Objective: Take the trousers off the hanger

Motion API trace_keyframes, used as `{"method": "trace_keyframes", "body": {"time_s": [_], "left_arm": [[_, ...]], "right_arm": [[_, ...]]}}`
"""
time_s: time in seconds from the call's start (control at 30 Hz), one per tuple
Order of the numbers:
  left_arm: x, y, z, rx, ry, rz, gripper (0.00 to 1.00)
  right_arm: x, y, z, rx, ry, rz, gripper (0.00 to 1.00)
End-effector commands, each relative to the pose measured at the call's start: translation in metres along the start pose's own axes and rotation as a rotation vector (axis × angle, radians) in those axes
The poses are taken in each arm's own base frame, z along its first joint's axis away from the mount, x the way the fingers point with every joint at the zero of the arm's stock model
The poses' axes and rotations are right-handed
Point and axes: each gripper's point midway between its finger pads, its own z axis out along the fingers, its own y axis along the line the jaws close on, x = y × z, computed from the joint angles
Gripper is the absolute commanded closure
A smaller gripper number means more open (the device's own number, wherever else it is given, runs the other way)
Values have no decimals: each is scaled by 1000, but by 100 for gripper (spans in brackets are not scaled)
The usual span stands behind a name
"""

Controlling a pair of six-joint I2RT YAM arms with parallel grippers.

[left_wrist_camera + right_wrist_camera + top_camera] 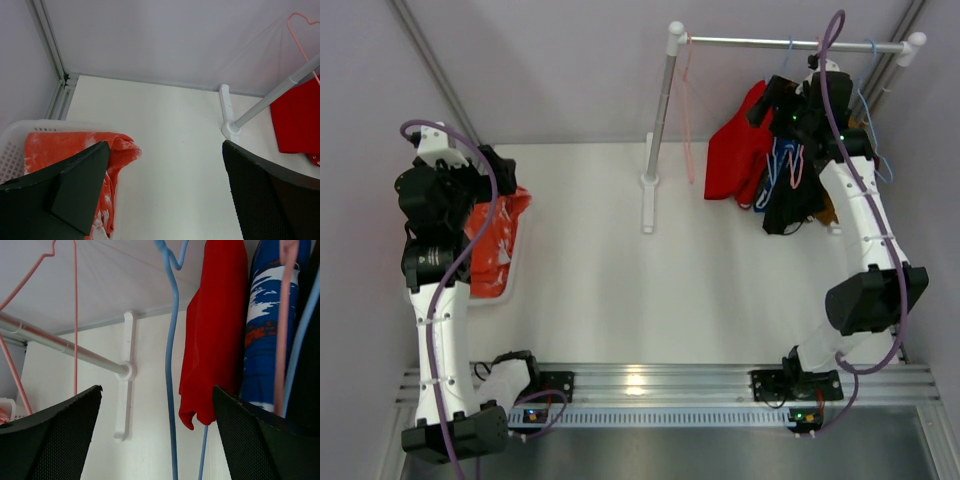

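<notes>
Five pairs of trousers show in all: one in a basket, four hanging on a rack.

Overhead view: a white tabletop (620, 300). At its left edge a white basket (506, 290) holds the orange-red speckled trousers (502, 235), and the left gripper (498, 178) hovers over them. Toward the far right corner, one rail (760, 42) carries the red trousers (728, 160), the blue-and-white trousers (778, 165), the black trousers (788, 212) and a sliver of the brown trousers (830, 212). The right gripper (772, 103) is raised among them. One bare pink hanger (687, 110) dangles near the rail's left end.

Left wrist view: two black fingers (270, 195) stand wide apart with nothing between them. The speckled cloth lies below, draped over the basket's rim.

Right wrist view: this gripper's jaws are also spread wide and hold nothing. Ahead hang the red pair on its blue hanger, then the blue-and-white pair. Black cloth shows at the right margin.

The step in hand looks like a reach for the red pair, the nearest one. To do it well, the gripper should pass the blue wire of that pair's hanger and close on a thick fold of cloth low down, not on any hanger. It should then draw the cloth off slowly, so the hanger stays on the rail and the neighbouring pairs are not dragged.
</notes>
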Motion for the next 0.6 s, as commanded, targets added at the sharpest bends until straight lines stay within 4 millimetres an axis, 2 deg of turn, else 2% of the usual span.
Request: {"method": "trace_keyframes", "body": {"time_s": [0.0, 0.03, 0.2, 0.3, 0.33, 0.4, 0.43, 0.5, 0.57], "left_arm": [[-29, -4, -7, 7, -92, 31, 1], [-30, -4, -7, 5, -93, 31, 1], [-24, -4, -4, 10, -77, 25, 1], [-21, -3, -1, 11, -67, 13, 1], [-20, -3, 0, 11, -67, 10, 1], [-18, -3, 1, 13, -62, 3, 1], [-18, -4, 2, 15, -63, 2, 1], [-18, -4, 2, 18, -61, 0, 1], [-17, -4, 4, 19, -58, 0, 1]], "right_arm": [[-25, 14, 4, -77, -59, 7, 12], [-25, 22, 6, -127, -54, 19, 14], [-24, 35, 17, -252, -30, 73, 24], [-27, 44, 17, -311, -21, 100, 36], [-27, 47, 17, -327, -14, 108, 44], [-27, 48, 19, -338, -12, 119, 54], [-27, 48, 19, -346, -6, 131, 62], [-26, 48, 22, -359, 6, 148, 70], [-24, 46, 24, -373, 23, 181, 84]]}}
